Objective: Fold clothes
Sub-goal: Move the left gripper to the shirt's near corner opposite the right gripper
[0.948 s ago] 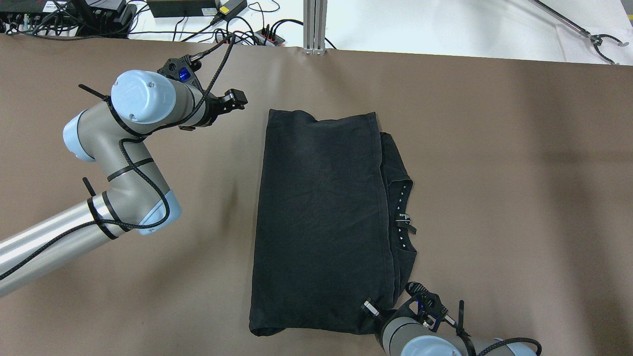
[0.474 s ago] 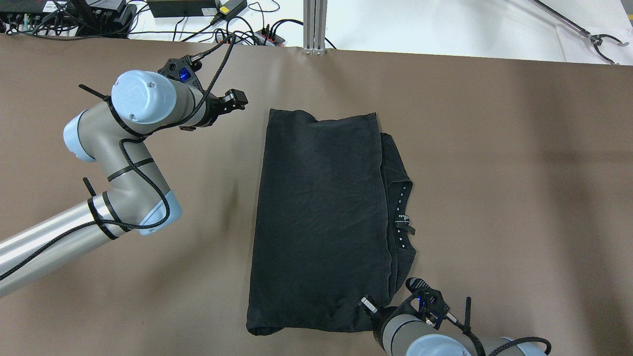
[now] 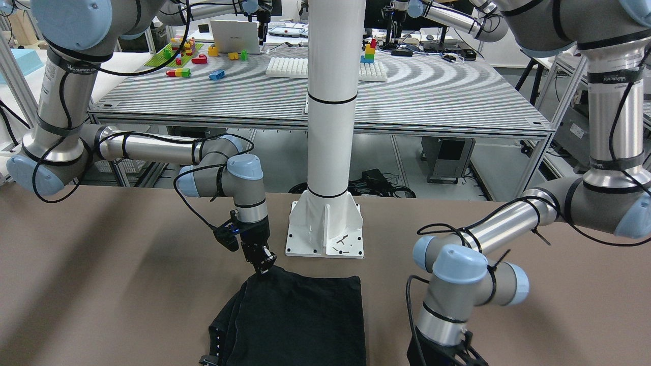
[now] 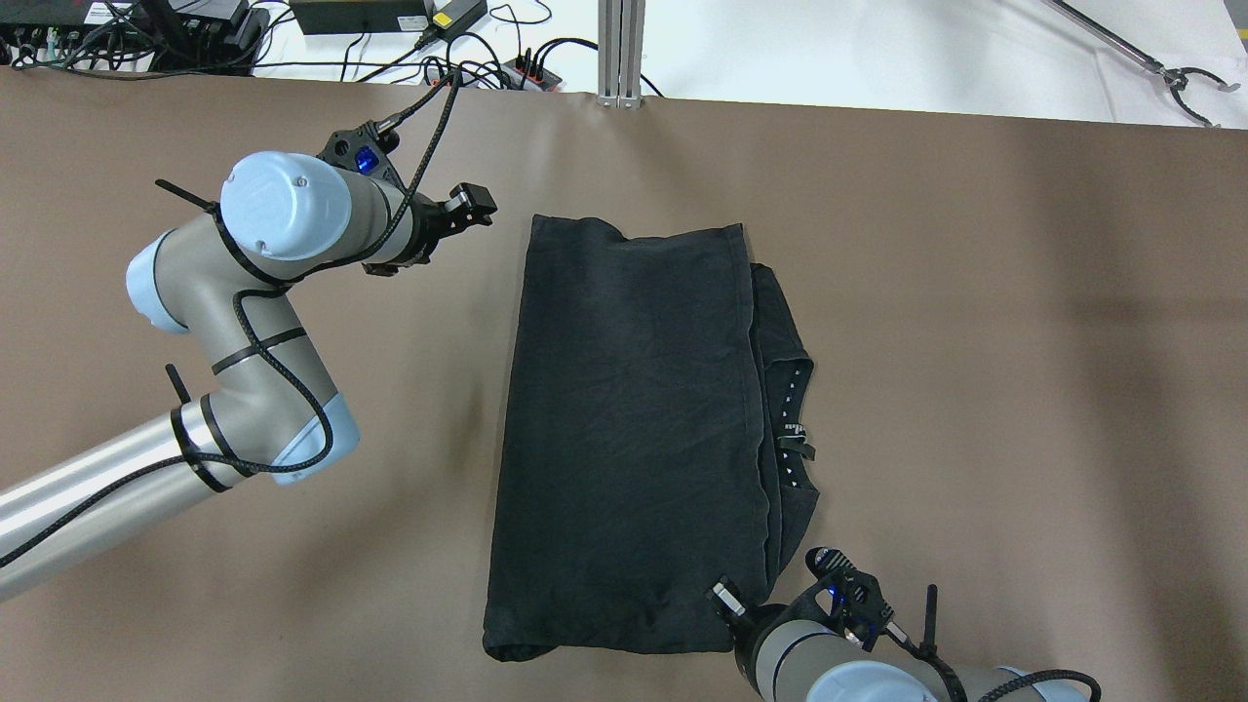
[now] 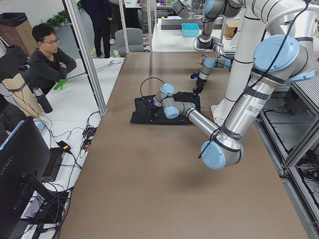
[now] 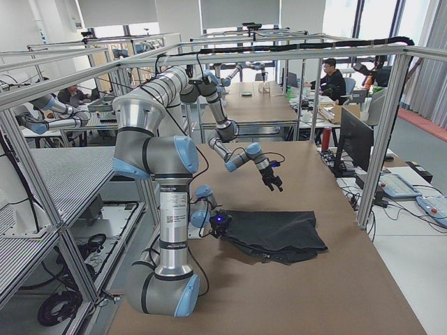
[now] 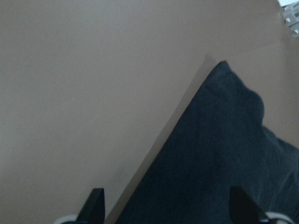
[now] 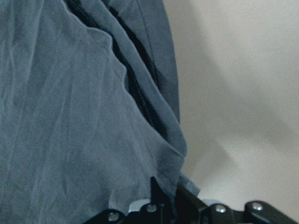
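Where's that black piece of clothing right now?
In the overhead view the black garment lies centred on the table, the right tool pinching its near right corner, the left tool beyond its far left corner.

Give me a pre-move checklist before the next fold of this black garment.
1. Right gripper pinching the black garment's near right corner: ok, the fabric gathers at its fingers in the wrist view.
2. Left gripper open: ok, fingertips wide apart.
3. Left gripper on the far left corner: not ok, it hangs beside the cloth, off it.
4. Top layer flat: ok, though the collar sticks out along the right edge.
5. Right gripper apart from the white pillar's base plate: ok.
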Tool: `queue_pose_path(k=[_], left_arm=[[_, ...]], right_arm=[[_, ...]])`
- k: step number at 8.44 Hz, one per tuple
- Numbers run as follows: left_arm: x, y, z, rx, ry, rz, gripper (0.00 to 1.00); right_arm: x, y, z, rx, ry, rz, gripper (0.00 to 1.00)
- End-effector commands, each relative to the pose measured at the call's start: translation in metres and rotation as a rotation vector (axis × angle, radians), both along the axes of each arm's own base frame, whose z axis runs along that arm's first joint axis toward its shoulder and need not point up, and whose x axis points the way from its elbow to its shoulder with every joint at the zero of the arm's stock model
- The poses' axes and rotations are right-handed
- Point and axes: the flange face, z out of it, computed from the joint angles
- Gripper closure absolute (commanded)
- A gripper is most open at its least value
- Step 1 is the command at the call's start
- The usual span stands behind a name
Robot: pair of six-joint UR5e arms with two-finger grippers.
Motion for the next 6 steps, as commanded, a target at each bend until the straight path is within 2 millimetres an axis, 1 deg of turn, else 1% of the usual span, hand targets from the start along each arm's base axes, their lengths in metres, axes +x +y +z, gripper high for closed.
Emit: queue_pose_path(k=[1,2,3,4,5,6], left_arm=[[0.038,0.168,-0.012,-0.073,0.039,-0.007,0.06],[0.065,0.209,-0.007,-0.066,0.017,0.006,0.06],[0.077,0.237,0.019,-0.076,-0.027,0.046,0.08],[0.08,0.246,0.025,-0.119,-0.008,0.033,0.12],[0.089,0.262,0.029,-0.148,0.002,0.041,0.18],[0.092,0.27,0.028,-0.156,0.007,0.05,0.23]], right_arm=[[-0.002,0.001,0.003,-0.007,0.005,0.005,1.0],[-0.002,0.001,0.003,-0.007,0.005,0.005,1.0],[-0.002,0.001,0.004,-0.007,0.007,0.006,1.0],[-0.002,0.001,0.005,-0.007,0.008,0.006,1.0],[-0.004,0.001,0.005,-0.007,0.01,0.004,1.0],[-0.003,0.0,0.005,-0.007,0.01,0.006,1.0]])
